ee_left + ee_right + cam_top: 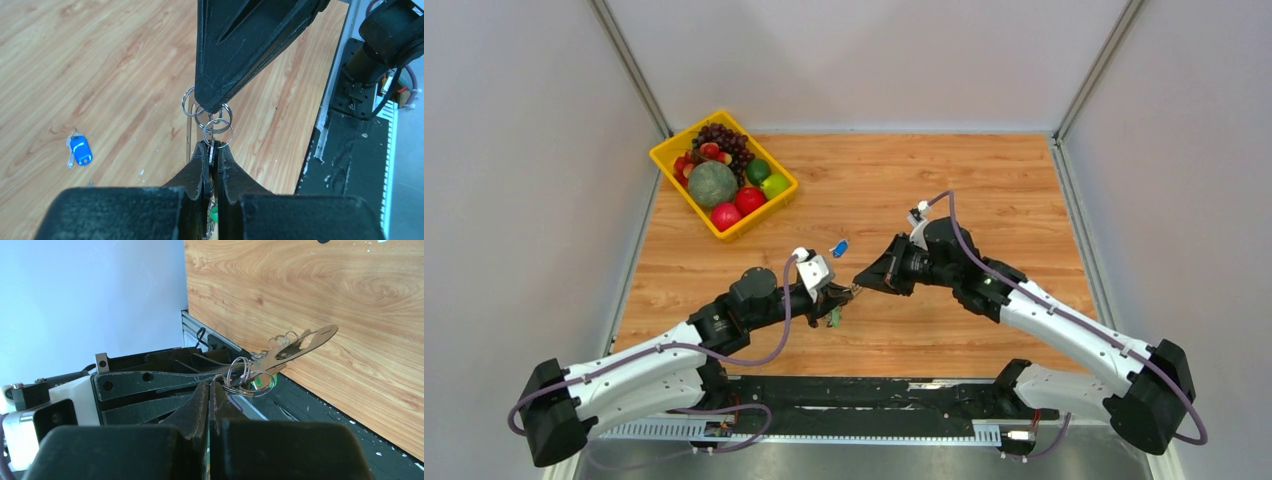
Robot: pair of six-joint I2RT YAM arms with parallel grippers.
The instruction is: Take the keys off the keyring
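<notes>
a yellow fruit basket (764, 210) is seen at the upper left of the overhead frame, well apart from the work. a blue-tagged key (80, 150) lies loose on the tabletop (125, 60), left of centre. at mid-frame the left hand (212, 152) is clamped shut on the keys (300, 342), and a green tag (213, 216) is glimpsed between its fingers. just above it the keyring (212, 122), a cluster of small linked wire loops, is pinched by the closed right hand (210, 386). the metal is judged light, stiff and slippery. a flat key head is best taken hold of, while the springy loop is held by its wire.
</notes>
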